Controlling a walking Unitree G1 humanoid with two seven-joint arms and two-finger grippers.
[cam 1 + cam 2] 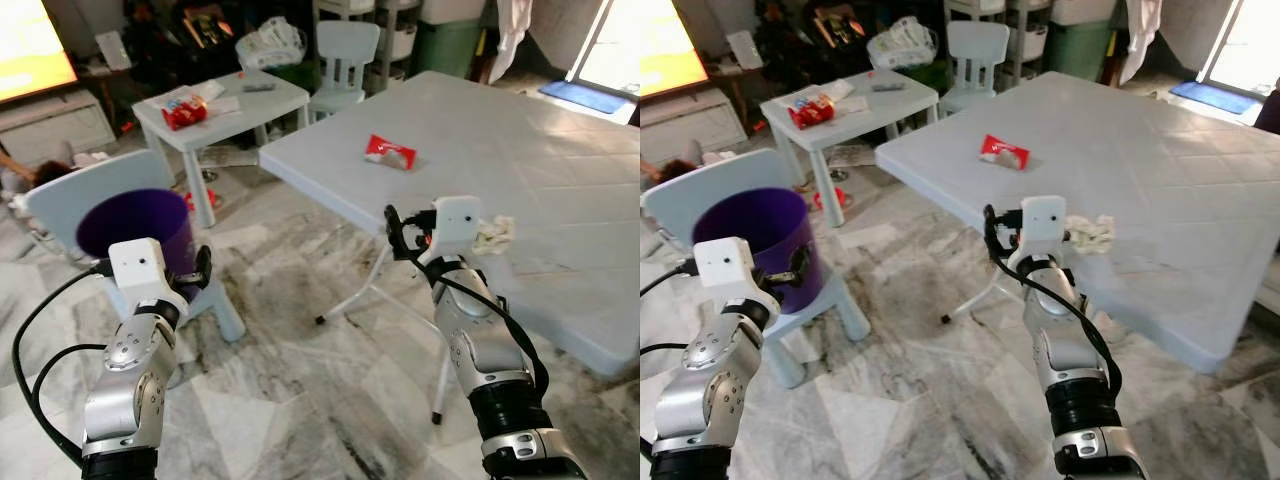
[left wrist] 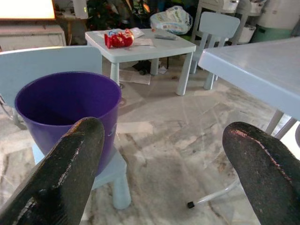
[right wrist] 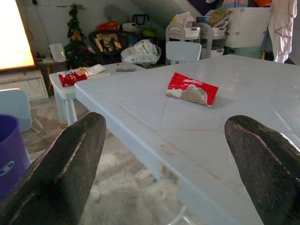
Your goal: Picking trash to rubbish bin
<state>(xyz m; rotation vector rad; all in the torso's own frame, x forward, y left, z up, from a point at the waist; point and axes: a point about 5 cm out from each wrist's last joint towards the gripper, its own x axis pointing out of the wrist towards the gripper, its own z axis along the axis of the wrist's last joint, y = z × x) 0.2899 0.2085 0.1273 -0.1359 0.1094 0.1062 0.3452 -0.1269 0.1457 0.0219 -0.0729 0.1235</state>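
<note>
A red snack wrapper [image 1: 390,151] lies on the large pale table [image 1: 560,190], near its far left corner. A crumpled white paper [image 1: 493,235] rests on the same table close to the near edge, just right of my right wrist. My right gripper [image 3: 166,122] is open at the table's near left edge, facing the red wrapper [image 3: 192,89] with nothing between its fingers. The purple bin [image 1: 135,225] stands on a small pale blue chair [image 1: 90,190] at the left. My left gripper [image 2: 164,131] is open and empty just beside the bin [image 2: 65,105].
A small white table [image 1: 225,105] at the back holds a red packet [image 1: 184,111] and papers. A white child's chair [image 1: 345,55] stands behind it, with clutter and shelves along the back wall. Marble floor lies between the bin and the large table's folding legs [image 1: 350,295].
</note>
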